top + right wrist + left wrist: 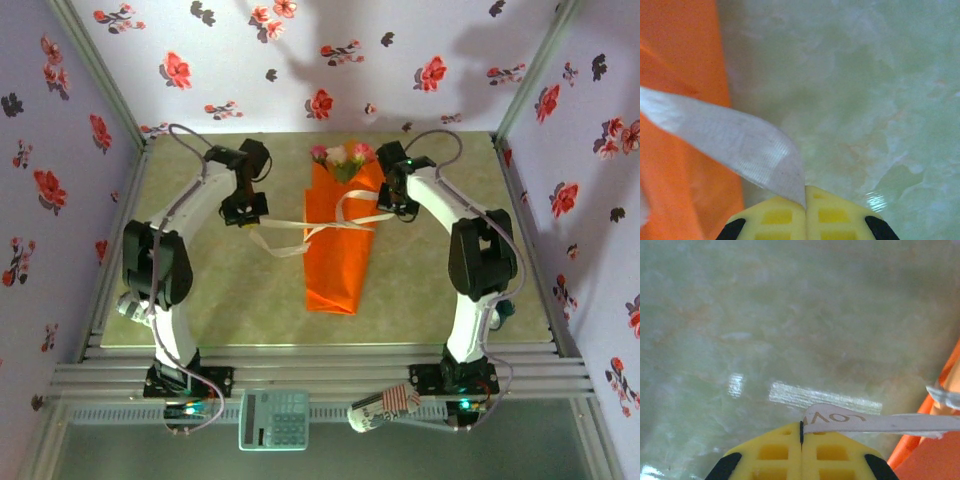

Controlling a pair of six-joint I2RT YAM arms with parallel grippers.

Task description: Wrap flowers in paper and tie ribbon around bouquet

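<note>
- A pale green calculator (pixel 273 418) with a grid of keys lies on the metal rails (pixel 320 380) at the near edge, between the two arm bases.
- Beyond it, the table (pixel 230 300) is a smooth, glossy slab with green-beige marbling.
- The bouquet (pixel 335 260) lies flat at the table's centre. It is a narrow cone of thin, creased orange paper (pixel 345 215), blunt end nearest the arms.
- The left gripper (pixel 245 212) sits just left of the cone. In the wrist view its yellow, waffle-patterned tips (pixel 801 427) are pressed together, pinching one end of the ribbon (pixel 880 422), a flat cream strip with dark printed letters, which runs right toward the orange paper (pixel 935 460).
- The right gripper (pixel 392 205) sits at the cone's right edge. Its yellow tips (pixel 805 197) are likewise closed on the ribbon (pixel 740 145), here a finely woven, slightly see-through band arching left over the paper (pixel 680 75).
- From above, the ribbon (pixel 300 235) spans the cone between the two grippers, its strands crossing near the cone's left edge.
- Pink and cream flowers (pixel 342 157) cluster at the cone's wide far end.
- Purple wallpaper (pixel 400 90) with red flower prints backs the scene.
</note>
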